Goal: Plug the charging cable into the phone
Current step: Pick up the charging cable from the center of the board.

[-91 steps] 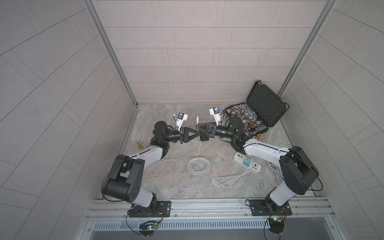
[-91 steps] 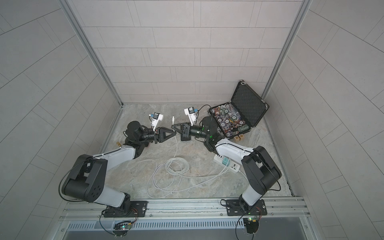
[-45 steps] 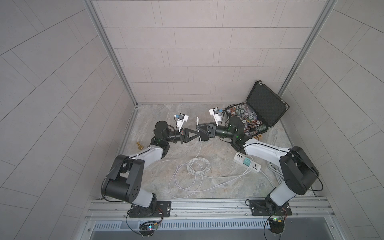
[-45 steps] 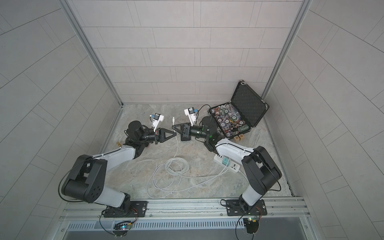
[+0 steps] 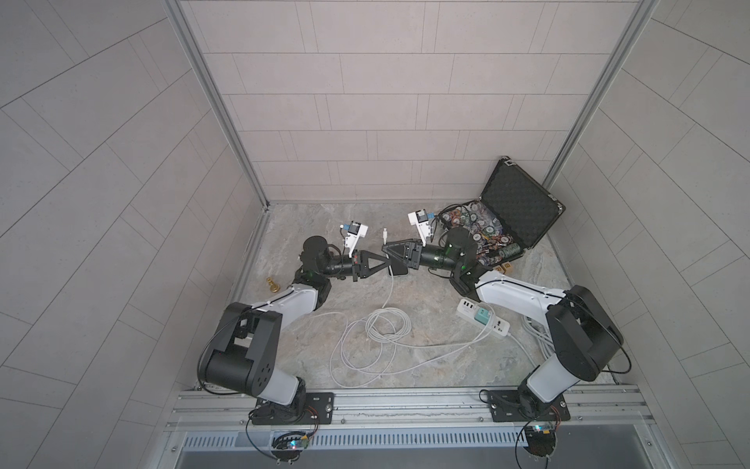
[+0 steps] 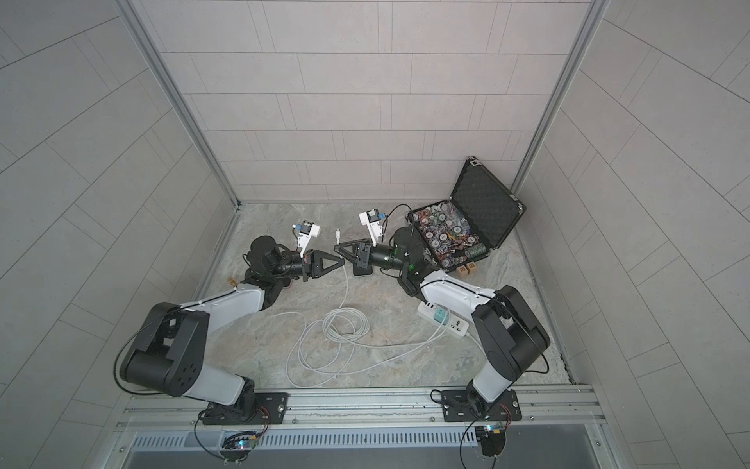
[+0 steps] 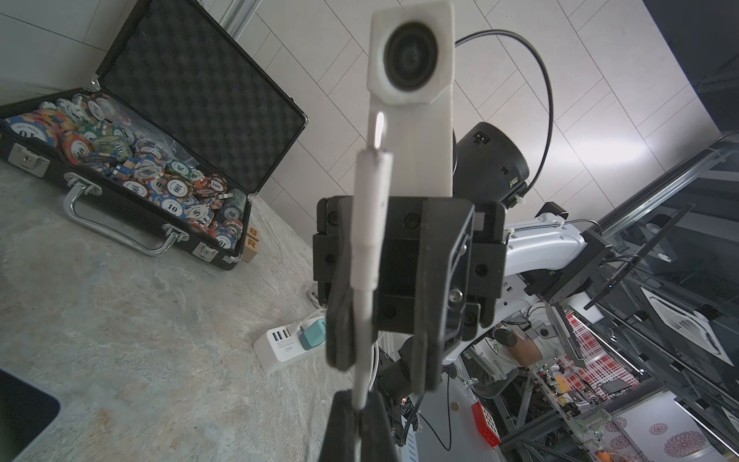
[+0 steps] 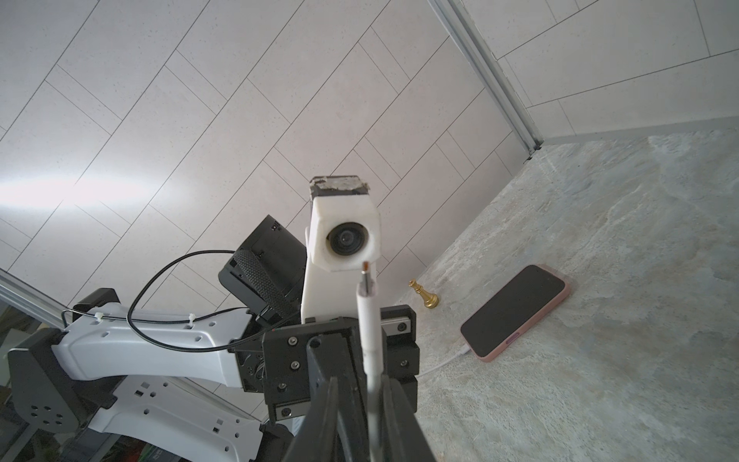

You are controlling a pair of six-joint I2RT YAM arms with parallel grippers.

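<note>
Marble worktop point(image 5: 446, 373) carries the phone point(image 8: 516, 312) flat just below the parted right gripper point(image 5: 386, 246), while the left gripper point(image 5: 387, 264), clamped on the charging cable point(image 7: 362, 340), holds its plug point(image 7: 372, 192) pointing up, away.

The stone-patterned desk point(image 5: 426, 365) carries a loosely coiled white cable point(image 5: 387, 325) from its middle toward 6 o'clock, one strand running up to just beside the end of the phone point(image 8: 516, 312). The phone lies flat, screen up, just toward 12 of centre. At 3 o'clock sits a white strip point(image 5: 501, 328) with a teal adapter point(image 5: 483, 314) plugged in. At 1 o'clock an open black case point(image 5: 515, 211) holds chips (lid tilted back). Two small wooden blocks point(image 5: 505, 266) sit just beside its front, and a gold chess piece point(image 5: 272, 285) stands at 9.
</note>
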